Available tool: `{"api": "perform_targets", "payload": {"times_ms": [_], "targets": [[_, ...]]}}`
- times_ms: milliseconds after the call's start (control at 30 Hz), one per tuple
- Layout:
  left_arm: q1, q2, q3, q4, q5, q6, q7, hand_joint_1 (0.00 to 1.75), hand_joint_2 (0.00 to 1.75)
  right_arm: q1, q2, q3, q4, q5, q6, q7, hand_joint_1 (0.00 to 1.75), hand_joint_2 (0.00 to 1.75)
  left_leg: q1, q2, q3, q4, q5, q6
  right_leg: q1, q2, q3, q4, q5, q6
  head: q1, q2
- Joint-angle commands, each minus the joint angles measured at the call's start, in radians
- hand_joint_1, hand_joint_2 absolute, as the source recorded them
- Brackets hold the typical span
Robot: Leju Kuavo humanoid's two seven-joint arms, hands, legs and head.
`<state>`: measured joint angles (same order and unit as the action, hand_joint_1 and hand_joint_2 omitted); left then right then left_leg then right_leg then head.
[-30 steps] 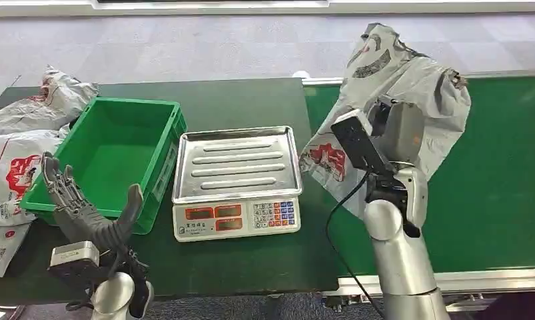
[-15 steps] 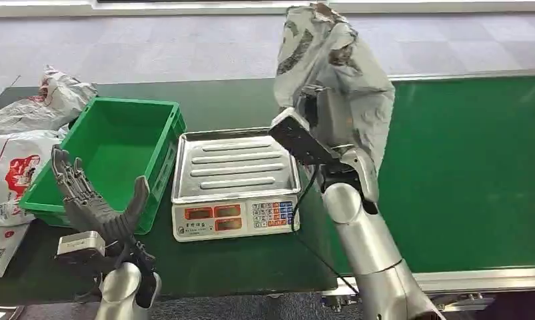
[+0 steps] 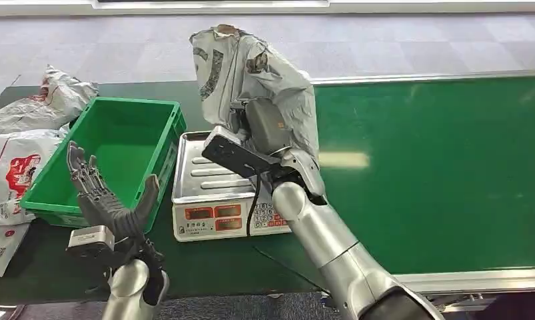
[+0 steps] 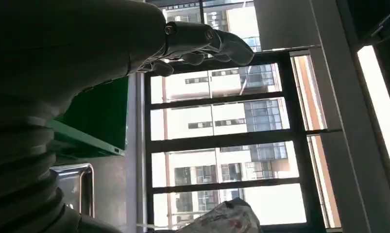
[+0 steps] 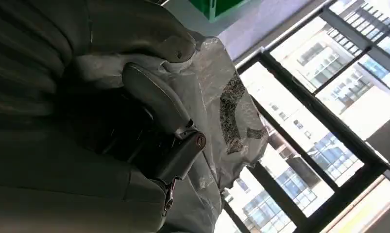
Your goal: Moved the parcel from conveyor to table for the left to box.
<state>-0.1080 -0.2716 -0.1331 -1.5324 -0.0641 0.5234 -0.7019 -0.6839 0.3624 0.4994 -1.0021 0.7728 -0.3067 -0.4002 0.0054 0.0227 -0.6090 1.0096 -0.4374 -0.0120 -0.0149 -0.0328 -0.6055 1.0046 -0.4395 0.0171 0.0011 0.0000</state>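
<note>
The conveyor (image 3: pixel 451 167), a broad green belt, runs along the right edge of the dark table (image 3: pixel 204 263) and carries nothing that can be seen. On the table, a green box (image 3: pixel 114 150) sits toward the left edge with its inside bare, and a scale (image 3: pixel 214 200) with a steel tray stands just beside it, near the table's middle. A few other grey and white bags (image 3: pixel 21 143) lie heaped at the far left edge.

The parcel (image 3: pixel 251 77), a crumpled grey plastic mailer, is held up in the air over the scale's tray, clear of the belt and not yet set down. The right hand (image 3: pixel 268 127) is clamped on it, thumb pressed into the plastic. The left hand (image 3: pixel 108 203) waits at the near left edge in front of the box, fingers spread apart, holding nothing.

So the lift off the belt looks done; lowering the parcel, letting go, and the left hand's boxing are left.
</note>
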Motion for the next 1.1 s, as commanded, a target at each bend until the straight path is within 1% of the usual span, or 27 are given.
{"api": "perform_targets", "payload": {"times_ms": [33,100,200,300,333,367,400,467,533,567,667,700,733,767,800,867,933,967,1000,1033,1100], "targets": [[-0.057,0.026,-0.021,0.085,0.010,-0.007,0.004,0.00,1.75,-0.061,-0.013,0.109,0.074,-0.018,-0.035,0.003,1.75,1.75,0.001,-0.002,0.003,-0.002,0.000,0.000,0.001,0.003,0.003,-0.002,0.000,-0.002,0.000,0.000],[-0.060,0.024,-0.021,0.088,0.010,-0.010,0.004,0.00,1.75,-0.063,-0.013,0.109,0.074,-0.016,-0.051,0.005,1.75,1.75,0.001,-0.002,0.004,-0.003,0.000,0.000,0.001,0.003,0.004,-0.003,0.000,-0.002,0.000,0.000],[-0.064,0.022,-0.016,0.099,0.009,-0.015,0.004,0.00,1.75,-0.072,-0.013,0.113,0.080,-0.034,-0.108,-0.011,1.75,1.75,0.000,-0.001,0.001,-0.001,0.000,0.000,0.000,0.001,0.001,0.000,0.000,-0.001,0.000,0.000],[-0.063,0.021,-0.015,0.103,0.010,-0.020,0.004,0.00,1.75,-0.063,-0.013,0.123,0.050,-0.068,-0.162,-0.066,1.75,1.75,0.000,-0.001,0.002,-0.001,0.000,0.000,0.000,0.002,0.002,-0.001,0.000,-0.001,0.000,0.000],[-0.064,0.020,-0.016,0.107,0.009,-0.023,0.004,0.00,1.75,-0.055,-0.013,0.128,0.029,-0.087,-0.184,-0.108,1.75,1.75,0.001,-0.002,0.003,-0.001,0.000,0.000,0.001,0.002,0.003,-0.002,0.000,-0.001,0.000,0.000],[-0.068,0.018,-0.018,0.113,0.009,-0.027,0.004,0.00,1.75,-0.046,-0.013,0.133,0.004,-0.116,-0.192,-0.141,1.75,1.75,0.001,-0.002,0.001,0.000,0.000,0.000,0.001,0.001,0.002,-0.001,0.000,-0.001,0.000,0.000],[-0.071,0.014,-0.017,0.117,0.007,-0.025,0.004,0.00,1.75,-0.036,-0.013,0.139,-0.028,-0.136,-0.198,-0.157,1.75,1.75,0.002,-0.003,0.004,-0.002,-0.001,0.000,0.001,0.003,0.005,-0.003,0.000,-0.002,0.000,0.000],[-0.072,0.013,-0.016,0.119,0.007,-0.024,0.004,0.00,1.75,-0.030,-0.013,0.142,-0.045,-0.152,-0.195,-0.159,1.75,1.75,0.000,-0.002,0.001,-0.001,0.000,0.000,0.000,0.001,0.001,-0.001,0.000,-0.001,0.000,0.000],[-0.073,0.012,-0.014,0.122,0.004,-0.020,0.004,0.00,1.75,-0.025,-0.013,0.145,-0.065,-0.155,-0.195,-0.156,1.75,1.75,0.001,-0.003,0.004,-0.002,0.000,0.000,0.001,0.002,0.004,-0.003,0.000,-0.002,0.000,0.000],[-0.072,0.012,-0.012,0.125,0.004,-0.018,0.004,0.00,1.75,-0.022,-0.013,0.144,-0.067,-0.157,-0.196,-0.154,1.75,1.75,0.000,-0.002,0.002,-0.001,0.000,0.000,0.000,0.001,0.002,-0.001,-0.001,-0.001,0.000,0.000],[-0.063,0.012,-0.004,0.133,-0.003,-0.015,0.004,0.00,1.75,-0.013,-0.013,0.143,-0.047,-0.135,-0.266,-0.128,1.75,1.75,0.001,-0.003,0.004,-0.003,0.000,0.000,0.001,0.002,0.004,-0.003,0.000,-0.002,0.000,0.000],[-0.061,0.012,-0.003,0.131,-0.004,-0.017,0.004,0.00,1.75,-0.014,-0.013,0.146,-0.040,-0.136,-0.271,-0.128,1.75,1.75,0.001,-0.003,0.005,-0.003,0.000,0.000,0.001,0.003,0.005,-0.004,0.000,-0.002,0.000,0.000],[-0.059,0.013,-0.002,0.132,-0.004,-0.018,0.004,0.00,1.75,-0.013,-0.013,0.143,-0.034,-0.142,-0.278,-0.125,1.75,1.75,0.001,-0.002,0.003,-0.001,0.000,0.000,0.001,0.002,0.003,-0.002,0.000,-0.001,0.000,0.000],[-0.058,0.012,0.000,0.138,-0.009,-0.017,0.004,0.00,1.75,-0.016,-0.013,0.142,-0.017,-0.132,-0.323,-0.103,1.75,1.75,0.001,-0.002,0.003,-0.002,0.000,0.000,0.001,0.002,0.003,-0.002,0.000,-0.001,0.000,0.000],[-0.057,0.010,0.003,0.140,-0.011,-0.015,0.004,0.00,1.75,-0.019,-0.013,0.144,-0.004,-0.125,-0.340,-0.078,1.75,1.75,0.001,-0.002,0.003,-0.001,0.000,0.000,0.001,0.002,0.003,-0.002,0.000,-0.001,0.000,0.000],[-0.057,0.010,0.003,0.140,-0.011,-0.015,0.004,0.00,1.75,-0.019,-0.013,0.144,-0.004,-0.125,-0.340,-0.078,1.75,1.75,0.001,-0.002,0.003,-0.001,0.000,0.000,0.001,0.002,0.003,-0.002,0.000,-0.001,0.000,0.000],[-0.052,0.008,0.007,0.139,-0.016,-0.012,0.004,0.00,1.75,-0.033,-0.013,0.147,0.042,-0.138,-0.363,-0.030,1.75,1.75,0.001,-0.002,0.004,-0.002,0.000,0.000,0.001,0.003,0.004,-0.003,0.000,-0.001,0.000,0.000],[-0.043,0.006,0.019,0.132,-0.023,-0.003,0.004,0.00,1.75,-0.059,-0.013,0.124,0.154,-0.144,-0.391,0.107,1.75,1.75,0.002,-0.002,0.007,-0.005,0.000,0.000,0.001,0.005,0.007,-0.006,0.001,-0.002,0.000,0.000],[-0.042,0.006,0.021,0.129,-0.024,-0.003,0.004,0.00,1.75,-0.058,-0.013,0.104,0.175,-0.105,-0.391,0.141,1.75,1.75,0.001,-0.001,0.005,-0.003,0.000,0.000,0.001,0.003,0.005,-0.004,0.000,-0.001,0.000,0.000],[-0.042,0.005,0.023,0.128,-0.024,-0.004,0.004,0.00,1.75,-0.054,-0.013,0.084,0.190,-0.104,-0.391,0.115,1.75,1.75,0.001,-0.001,0.003,-0.001,0.000,0.000,0.001,0.002,0.003,-0.002,0.000,-0.001,0.000,0.000],[-0.042,0.005,0.023,0.128,-0.024,-0.004,0.004,0.00,1.75,-0.054,-0.013,0.084,0.190,-0.104,-0.391,0.115,1.75,1.75,0.001,-0.002,0.005,-0.003,0.000,0.000,0.001,0.003,0.005,-0.003,0.000,-0.001,0.000,0.000]]}}
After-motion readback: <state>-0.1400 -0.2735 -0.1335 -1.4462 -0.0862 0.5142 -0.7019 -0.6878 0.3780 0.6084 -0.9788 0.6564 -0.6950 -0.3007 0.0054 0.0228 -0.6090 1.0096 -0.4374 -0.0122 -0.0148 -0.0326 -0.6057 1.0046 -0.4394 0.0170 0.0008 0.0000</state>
